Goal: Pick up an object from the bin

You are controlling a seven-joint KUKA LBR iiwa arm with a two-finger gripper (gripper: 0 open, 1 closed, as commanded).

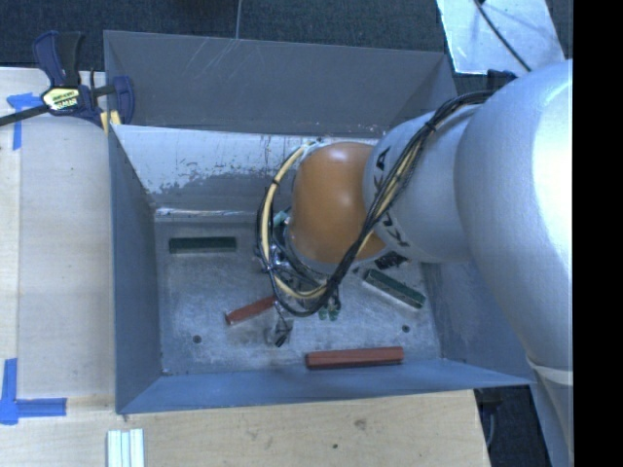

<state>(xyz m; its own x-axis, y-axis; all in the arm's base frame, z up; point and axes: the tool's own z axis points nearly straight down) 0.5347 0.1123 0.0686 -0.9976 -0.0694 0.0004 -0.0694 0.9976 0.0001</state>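
Cables (pixel 292 290) in black and yellow are looping round the orange cover (pixel 326 202) on the wrist of the arm (pixel 487 163), which is reaching into the bin (pixel 131 290) from the right. Below the cover the gripper (pixel 280 331) is hanging low over the middle of the bin floor, a little toward the near wall, with its tip pointing down at the speckled grey metal. Whether it is spread or pressed together I cannot tell, as the wires are crowding it.

A short red-brown stick (pixel 250 311) is lying flat just left of the gripper. It is slanting, so its right end is sitting a little farther back than its left end. That right end is lying just beside the gripper's tip, and I cannot tell whether the two are touching.

A longer red-brown bar (pixel 354 358) is lying flat along the near wall, to the right of the gripper and apart from it. A dark green block (pixel 202 244) is lying at the far left of the floor, running along the far wall and well apart from the gripper. A green and grey strip (pixel 394 288) is lying on the right side of the floor, slanting from far left to near right, with its far end sitting just below the arm's white body.
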